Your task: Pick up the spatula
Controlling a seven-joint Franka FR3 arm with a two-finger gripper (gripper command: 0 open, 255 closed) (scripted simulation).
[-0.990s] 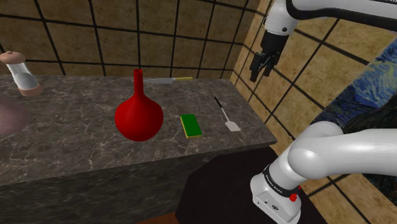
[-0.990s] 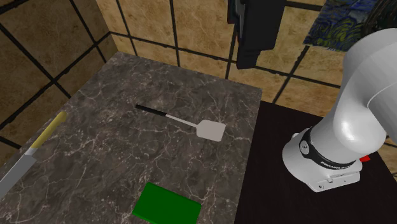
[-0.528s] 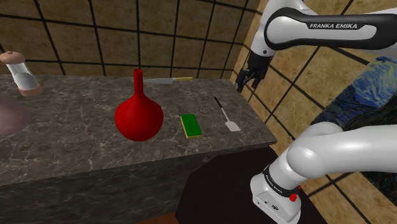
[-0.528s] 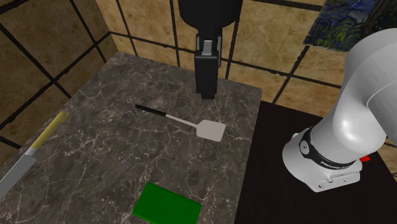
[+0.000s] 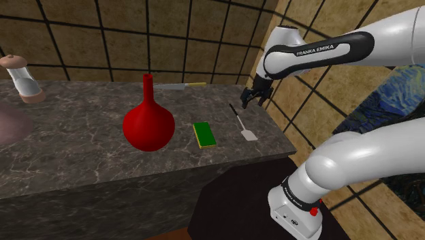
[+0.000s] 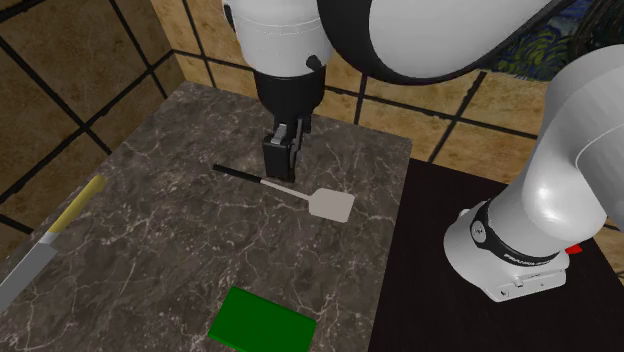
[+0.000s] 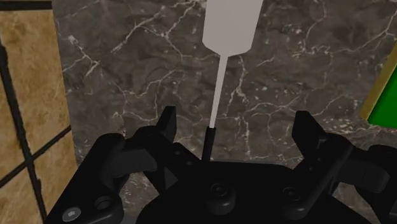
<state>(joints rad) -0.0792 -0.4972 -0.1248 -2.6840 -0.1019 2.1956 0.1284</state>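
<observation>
"Grey spatula [image 6: 330,205]: where does it lie?"

"Flat on the dark marbled counter [image 6: 180,250], blade nearest the robot's stand [image 6: 425,300], thin black handle pointing away from it. A green block [image 6: 262,325] lies beside it, and a red long-necked flask [image 5: 148,124] stands farther along. A knife [image 5: 178,86] with a yellow handle lies by the wall."

"And the black gripper [image 6: 280,168]?"

"It hangs just above the handle, pointing down. In the wrist view its two fingers [image 7: 167,124] stand wide apart with the shaft running between them, touching neither. Nothing is held."
</observation>
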